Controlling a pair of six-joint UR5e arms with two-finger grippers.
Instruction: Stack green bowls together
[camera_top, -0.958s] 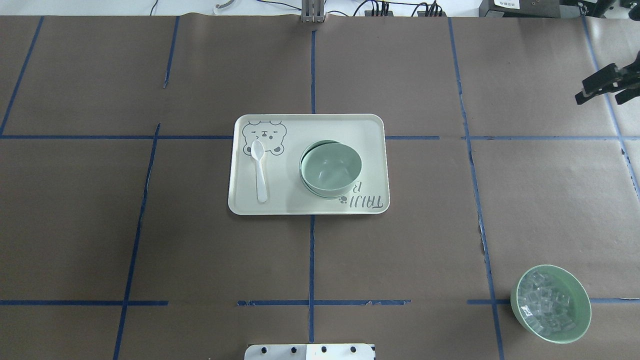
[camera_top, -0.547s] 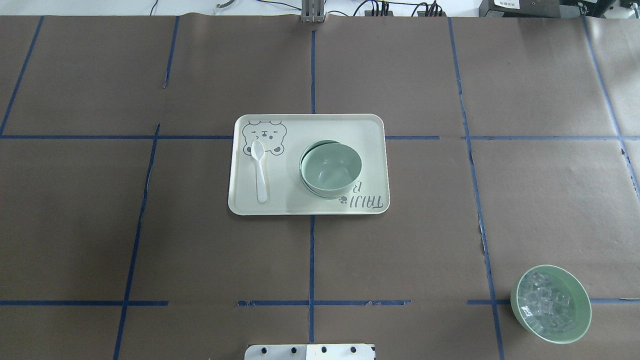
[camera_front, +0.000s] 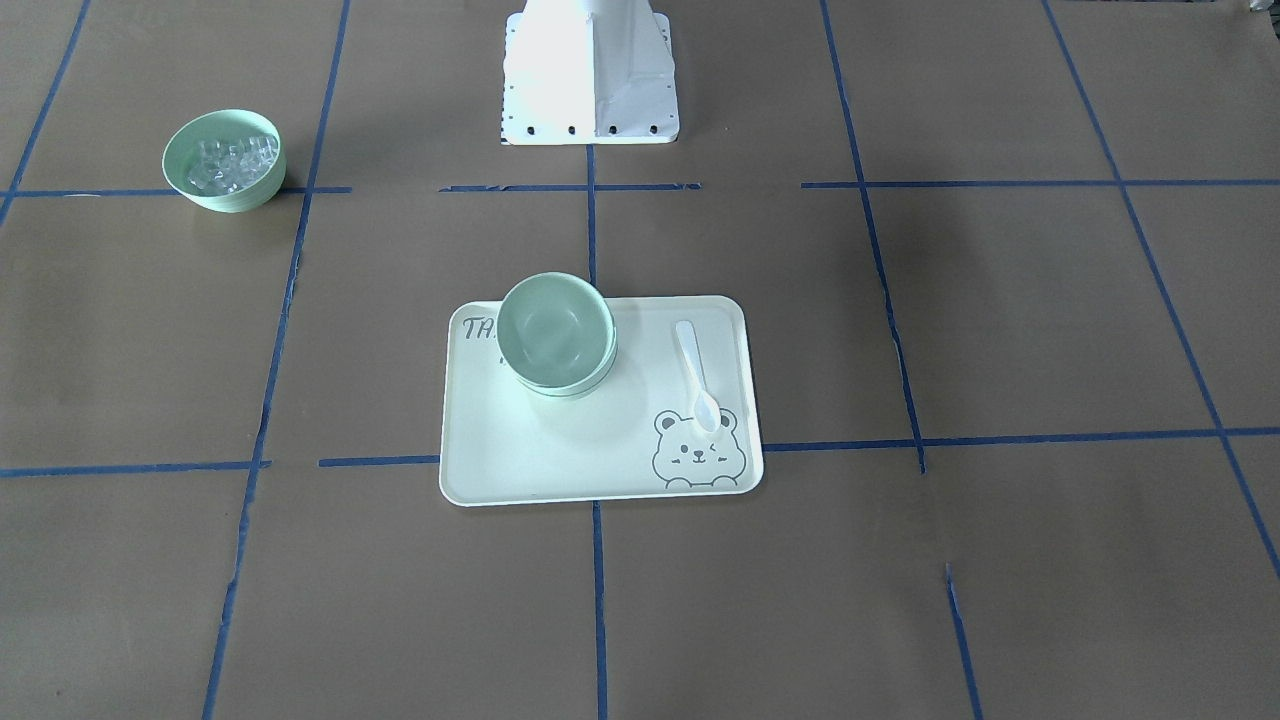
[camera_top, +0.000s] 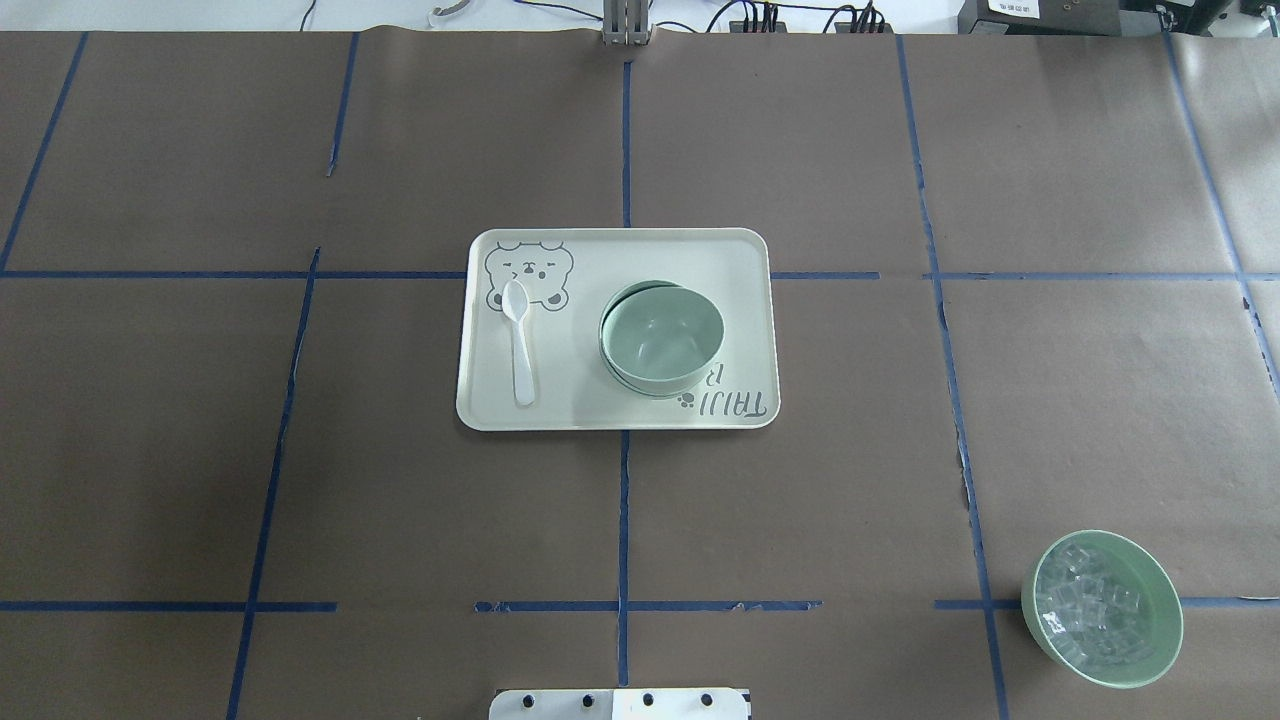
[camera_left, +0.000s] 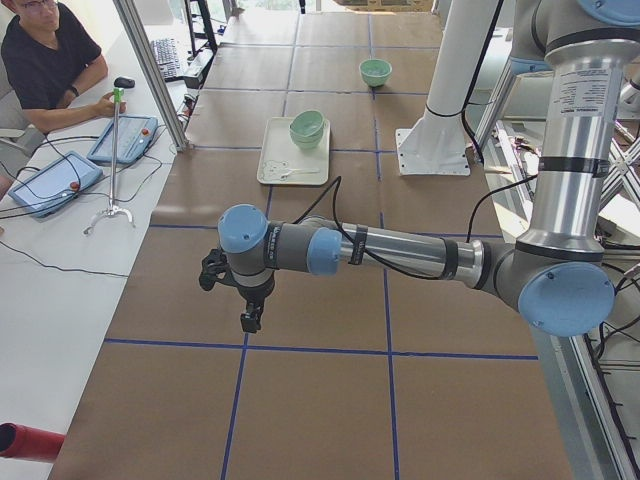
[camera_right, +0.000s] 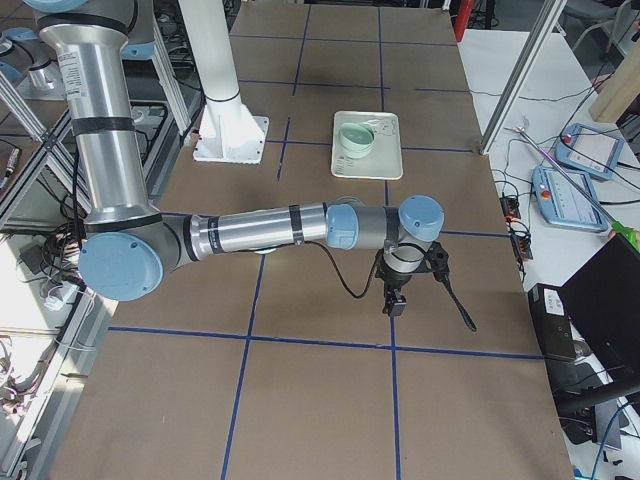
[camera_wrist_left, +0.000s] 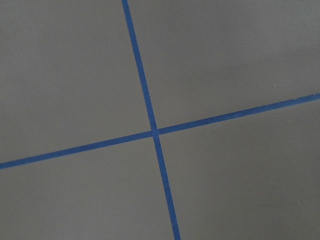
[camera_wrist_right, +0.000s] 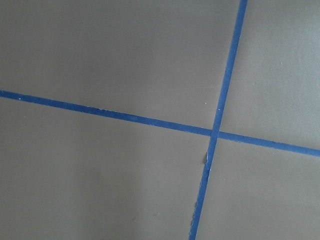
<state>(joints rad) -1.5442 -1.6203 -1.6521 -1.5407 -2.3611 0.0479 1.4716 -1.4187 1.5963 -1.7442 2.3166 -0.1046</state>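
The green bowls (camera_top: 661, 338) sit nested in one stack on the right half of the pale bear-print tray (camera_top: 560, 415); only two rims show. The stack also shows in the front view (camera_front: 556, 332) and in both side views (camera_left: 307, 128) (camera_right: 355, 139). My left gripper (camera_left: 248, 318) hangs over bare table far to the tray's left, seen only in the exterior left view. My right gripper (camera_right: 393, 303) hangs over bare table far to the tray's right, seen only in the exterior right view. I cannot tell whether either is open or shut. Both wrist views show only brown paper and blue tape.
A white spoon (camera_top: 519, 340) lies on the tray's left half. A green bowl of clear cubes (camera_top: 1101, 607) stands at the near right. The robot's base (camera_front: 590, 80) is at the near table edge. An operator (camera_left: 50, 60) sits at a side bench with tablets.
The right gripper, at the overhead view's right edge one second ago, has moved out of that view. The bowls, tray and spoon have not moved.
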